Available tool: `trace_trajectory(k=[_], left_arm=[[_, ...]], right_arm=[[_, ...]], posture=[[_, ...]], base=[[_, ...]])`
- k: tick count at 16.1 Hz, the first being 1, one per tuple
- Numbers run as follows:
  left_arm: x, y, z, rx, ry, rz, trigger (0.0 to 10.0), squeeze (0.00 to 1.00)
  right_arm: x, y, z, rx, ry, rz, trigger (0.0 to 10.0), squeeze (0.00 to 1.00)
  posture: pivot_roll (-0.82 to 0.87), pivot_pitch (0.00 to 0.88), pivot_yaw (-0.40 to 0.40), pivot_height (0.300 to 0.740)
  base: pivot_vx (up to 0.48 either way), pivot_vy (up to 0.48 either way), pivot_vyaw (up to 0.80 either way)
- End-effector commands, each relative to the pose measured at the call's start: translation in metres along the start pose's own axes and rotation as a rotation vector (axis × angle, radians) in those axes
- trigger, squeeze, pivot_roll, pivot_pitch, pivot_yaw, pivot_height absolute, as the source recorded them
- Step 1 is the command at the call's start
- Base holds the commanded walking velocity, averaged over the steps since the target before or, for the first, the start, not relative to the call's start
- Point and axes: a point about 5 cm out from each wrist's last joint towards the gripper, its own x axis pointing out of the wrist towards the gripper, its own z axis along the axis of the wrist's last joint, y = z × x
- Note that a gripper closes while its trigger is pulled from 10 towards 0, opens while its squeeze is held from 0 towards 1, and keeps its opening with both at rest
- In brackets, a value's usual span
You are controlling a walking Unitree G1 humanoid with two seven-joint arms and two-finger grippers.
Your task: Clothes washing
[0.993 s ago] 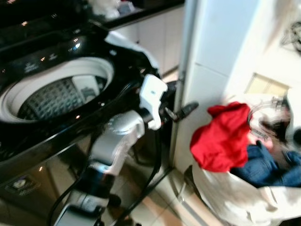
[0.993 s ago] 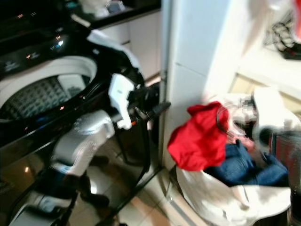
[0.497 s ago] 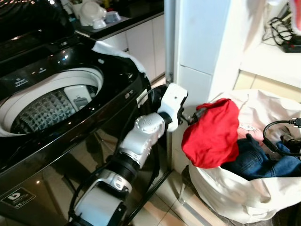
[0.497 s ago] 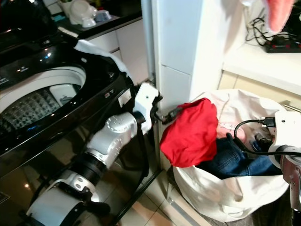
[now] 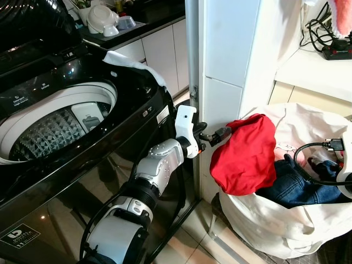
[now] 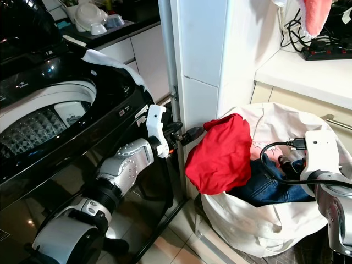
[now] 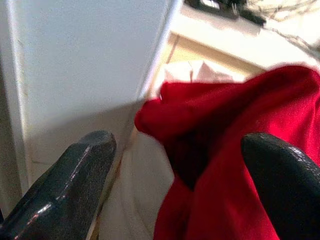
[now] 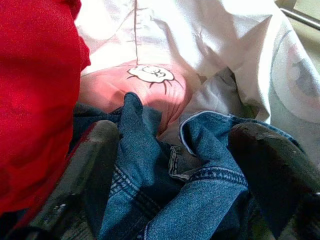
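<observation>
A red garment (image 5: 245,157) is draped over the near rim of a white laundry bag (image 5: 275,231) that stands beside the black top-loading washer (image 5: 82,181). The washer's drum (image 5: 49,129) is uncovered. My left gripper (image 5: 217,135) reaches to the garment's upper edge; in the left wrist view the gripper (image 7: 182,147) is open with the red cloth just ahead of it. My right gripper (image 8: 176,135) hangs open inside the bag, over blue jeans (image 8: 200,195) and a pink garment (image 8: 135,85). The right arm (image 6: 319,165) sits at the bag's right side.
A white pillar (image 5: 231,55) rises right behind the bag and the left gripper. A white cloth (image 5: 132,63) lies on the washer's back corner. A counter (image 5: 324,69) with a power strip is at the back right, and a pink cloth (image 6: 316,14) hangs above it.
The camera has shifted and the blur is gone. My left wrist has turned while its gripper stays at the red garment's edge. The right arm has come into sharper view over the bag.
</observation>
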Motion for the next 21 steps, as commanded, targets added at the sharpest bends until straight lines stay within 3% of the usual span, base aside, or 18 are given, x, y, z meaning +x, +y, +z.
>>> trace_trajectory(k=[1,4,5,6,7,9,11,13,14,17,20,21], left_arm=[[0.023,-0.035,0.003,0.042,0.010,-0.111,10.0,1.00],[0.025,-0.040,-0.018,0.181,0.127,-0.119,10.0,1.00],[0.025,-0.038,-0.027,0.244,0.194,-0.090,10.0,0.35],[0.025,-0.038,-0.030,0.205,0.211,-0.083,10.0,0.00],[0.026,-0.041,-0.028,0.131,0.193,-0.103,10.0,0.00],[0.027,-0.045,-0.026,0.079,0.167,-0.146,10.0,0.00],[0.027,-0.047,-0.017,-0.113,0.101,-0.199,10.0,0.00],[0.026,-0.050,-0.014,-0.152,0.089,-0.251,10.0,0.00],[0.026,-0.052,-0.015,-0.127,0.102,-0.276,10.0,0.00],[0.023,-0.068,-0.030,0.060,0.166,-0.392,10.0,0.00],[0.023,-0.065,-0.044,0.223,0.274,-0.328,10.0,0.00],[0.023,-0.065,-0.043,0.221,0.275,-0.329,7.5,0.00]], right_arm=[[-0.003,0.009,0.001,-0.020,-0.009,0.034,10.0,1.00],[-0.002,0.017,0.004,-0.038,-0.015,0.062,10.0,1.00],[-0.002,0.020,0.005,-0.043,-0.020,0.071,10.0,1.00],[-0.002,0.023,0.007,-0.041,-0.027,0.081,10.0,1.00],[-0.002,0.025,0.007,-0.041,-0.027,0.086,10.0,1.00],[-0.002,0.026,0.005,-0.042,-0.024,0.089,10.0,1.00],[-0.002,0.027,0.005,-0.046,-0.021,0.092,10.0,1.00],[-0.002,0.027,0.005,-0.050,-0.021,0.091,10.0,1.00],[-0.001,0.026,0.005,-0.052,-0.020,0.091,10.0,1.00],[-0.001,0.029,0.007,-0.057,-0.023,0.097,10.0,1.00],[-0.001,0.028,0.008,-0.062,-0.024,0.094,10.0,1.00],[-0.001,0.028,0.007,-0.064,-0.019,0.100,10.0,1.00]], posture=[[-0.21,0.000,0.122,0.740],[-0.21,0.000,0.118,0.740],[-0.21,0.000,0.119,0.740],[-0.21,0.000,0.123,0.740],[-0.21,0.000,0.123,0.740],[-0.21,0.000,0.123,0.740],[-0.21,0.000,0.120,0.740],[-0.20,0.000,0.118,0.740],[-0.20,0.000,0.116,0.740],[-0.20,0.000,0.115,0.740],[-0.21,0.000,0.115,0.740],[-0.21,0.000,0.115,0.740]], base=[[0.000,0.000,0.00],[0.000,0.000,0.00],[0.000,0.000,0.00],[0.000,0.000,0.00],[0.000,0.000,0.00],[0.000,0.000,0.00],[0.000,0.000,0.00],[0.000,0.000,0.00],[0.000,0.000,0.00],[0.000,0.000,0.00],[0.000,0.000,0.00],[0.000,0.000,0.00]])
